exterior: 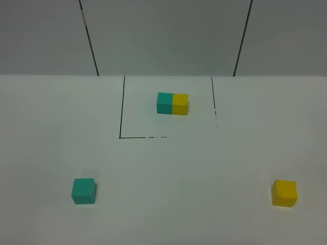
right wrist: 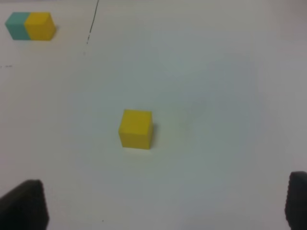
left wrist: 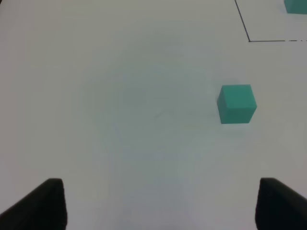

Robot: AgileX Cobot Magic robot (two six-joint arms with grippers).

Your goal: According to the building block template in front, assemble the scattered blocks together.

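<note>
So the white tabletop [exterior: 179,168] has three things on it. Near the middle of the far edge sits the template, a little two-colour bar made of a matte teal cube and a matte yellow cube stuck together [exterior: 172,103], teal on the left and yellow on the right. It's inside a thin black outline box [exterior: 121,109] drawn on the surface, and the near line of the box looks patchy and only partly there. The loose small matte teal cube [exterior: 83,191] is down toward the near-left corner, flat on the surface, well apart from the template and outside the box. The loose small matte yellow cube [exterior: 284,193] is over toward the near-right corner, also flat, nothing touching it. The two loose ones are well apart from each other. The left claw [left wrist: 158,206] hangs above bare tabletop with its dark fingertips [left wrist: 41,206] spread wide and nothing between them, the teal cube ahead of it and off to one side. The right claw [right wrist: 159,205] is the same deal: tips wide apart, holding nothing, yellow cube out in front between them but not touching.
</note>
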